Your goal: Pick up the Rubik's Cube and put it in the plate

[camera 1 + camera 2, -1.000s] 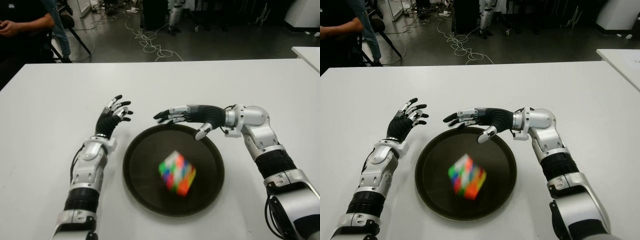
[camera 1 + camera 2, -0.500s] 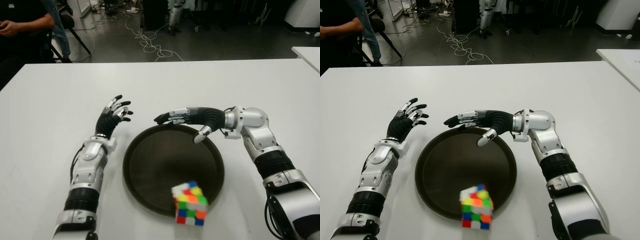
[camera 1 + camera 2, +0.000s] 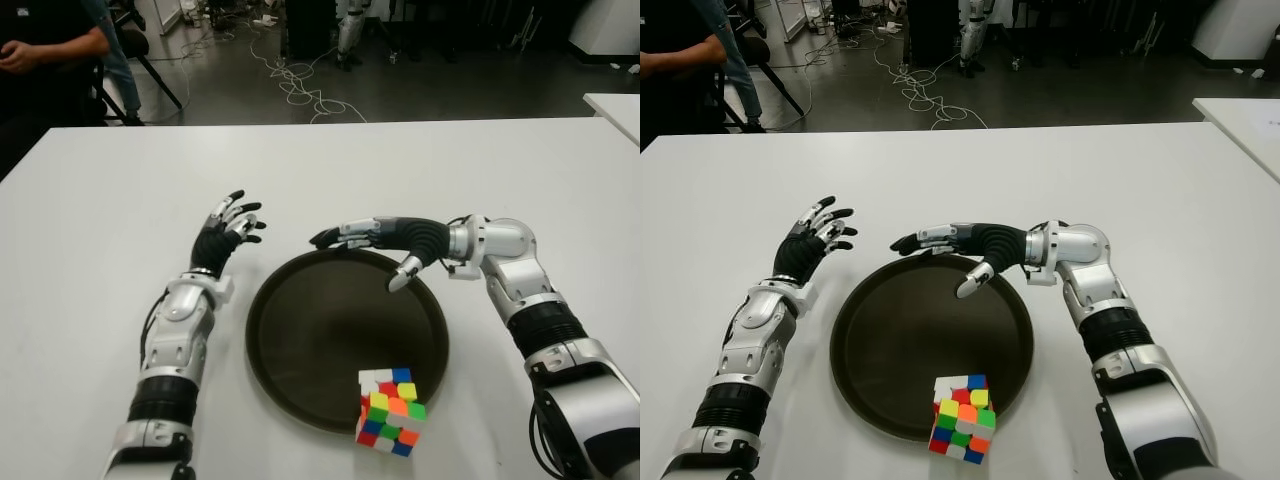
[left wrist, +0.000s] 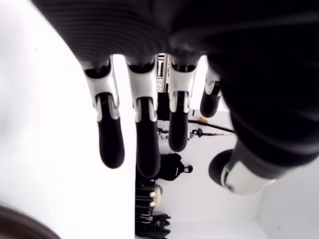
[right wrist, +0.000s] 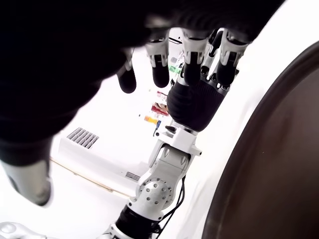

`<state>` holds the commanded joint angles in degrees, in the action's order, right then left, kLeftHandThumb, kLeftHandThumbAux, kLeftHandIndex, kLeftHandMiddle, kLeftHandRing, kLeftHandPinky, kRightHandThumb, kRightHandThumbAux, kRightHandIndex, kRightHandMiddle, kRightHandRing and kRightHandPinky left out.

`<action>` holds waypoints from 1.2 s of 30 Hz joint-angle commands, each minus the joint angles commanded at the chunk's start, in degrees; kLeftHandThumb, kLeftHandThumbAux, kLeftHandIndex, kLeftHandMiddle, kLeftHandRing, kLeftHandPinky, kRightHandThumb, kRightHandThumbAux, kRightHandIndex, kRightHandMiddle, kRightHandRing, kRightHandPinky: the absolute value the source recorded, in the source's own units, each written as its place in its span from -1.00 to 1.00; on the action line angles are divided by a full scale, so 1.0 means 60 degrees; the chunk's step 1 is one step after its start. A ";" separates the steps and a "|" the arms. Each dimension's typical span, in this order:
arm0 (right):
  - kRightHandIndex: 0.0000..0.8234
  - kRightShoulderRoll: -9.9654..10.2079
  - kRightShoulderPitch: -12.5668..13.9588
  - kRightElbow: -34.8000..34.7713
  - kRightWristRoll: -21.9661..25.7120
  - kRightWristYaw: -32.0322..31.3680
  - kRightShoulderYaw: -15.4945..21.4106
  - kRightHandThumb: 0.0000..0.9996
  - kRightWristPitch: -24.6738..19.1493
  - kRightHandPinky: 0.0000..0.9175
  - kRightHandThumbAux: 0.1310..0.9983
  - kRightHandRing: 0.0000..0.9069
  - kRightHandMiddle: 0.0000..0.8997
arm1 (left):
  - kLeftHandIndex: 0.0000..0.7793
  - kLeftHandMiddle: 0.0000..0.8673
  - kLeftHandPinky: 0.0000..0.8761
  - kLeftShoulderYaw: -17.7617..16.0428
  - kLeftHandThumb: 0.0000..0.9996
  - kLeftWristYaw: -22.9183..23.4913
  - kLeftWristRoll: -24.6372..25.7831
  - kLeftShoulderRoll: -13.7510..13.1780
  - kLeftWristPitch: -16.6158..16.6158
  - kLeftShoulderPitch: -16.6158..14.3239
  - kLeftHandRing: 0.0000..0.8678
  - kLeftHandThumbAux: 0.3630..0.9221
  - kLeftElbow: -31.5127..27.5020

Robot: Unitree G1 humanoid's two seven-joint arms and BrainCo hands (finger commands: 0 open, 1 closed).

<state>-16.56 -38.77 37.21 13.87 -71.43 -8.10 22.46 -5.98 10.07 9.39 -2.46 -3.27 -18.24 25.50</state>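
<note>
From the eye views the cube (image 3: pixel 389 411) is sitting tilted on the plate's (image 3: pixel 300 330) near rim, partly over the counter (image 3: pixel 90 250), while each wrist view is showing its hand, left (image 4: pixel 149 124) and right (image 5: pixel 164 55), spreading released fingers, holding nothing.

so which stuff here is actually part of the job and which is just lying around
Part of the job:
Rubik's Cube, on the plate's near rim
plate
right hand, open over the far rim

Just there:
left hand, open
person
floor cables
</note>
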 joint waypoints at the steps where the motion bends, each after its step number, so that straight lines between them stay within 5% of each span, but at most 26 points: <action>1: -1.00 -0.0083 -0.0089 -0.0043 0.0081 -0.0041 0.0087 -0.84 -0.0114 -1.00 0.01 -1.00 -1.00 | -0.75 -0.42 -0.03 0.0002 0.35 -0.0004 -0.0002 0.0001 0.0004 0.0002 -0.15 0.13 -0.0005; 7: -1.00 -0.0385 -0.0268 -0.0454 0.0290 0.0439 0.0693 -0.87 -0.0604 -1.00 -0.03 -1.00 -1.00 | -0.74 -0.40 -0.03 0.0004 0.37 0.0003 0.0013 -0.0003 0.0005 0.0026 -0.11 0.08 -0.0034; 14: -1.00 -0.0119 0.0256 -0.0561 -0.1445 0.4404 0.1222 -0.98 0.0688 -0.99 0.16 -0.99 -0.98 | -0.74 -0.40 -0.04 -0.0025 0.33 0.0031 0.0057 0.0001 -0.0034 0.0026 -0.15 0.02 0.0032; 20: -0.95 -0.0045 0.0326 -0.0460 -0.2267 0.6345 0.1300 -1.00 0.1065 -0.91 0.24 -0.86 -0.83 | -0.76 -0.42 -0.04 -0.0045 0.30 0.0110 0.0113 -0.0024 -0.0045 0.0057 -0.16 -0.01 0.0017; 36: -0.93 -0.0062 0.0325 -0.0152 -0.2340 0.7057 0.1101 -1.00 0.1205 -0.90 0.41 -0.84 -0.80 | -0.73 -0.40 -0.03 -0.0016 0.32 0.0119 0.0040 -0.0016 -0.0039 0.0056 -0.14 0.00 -0.0013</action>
<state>-16.93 -36.82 36.30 -0.17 -29.09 -1.49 29.69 -6.08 10.78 9.63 -2.56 -3.50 -17.90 25.42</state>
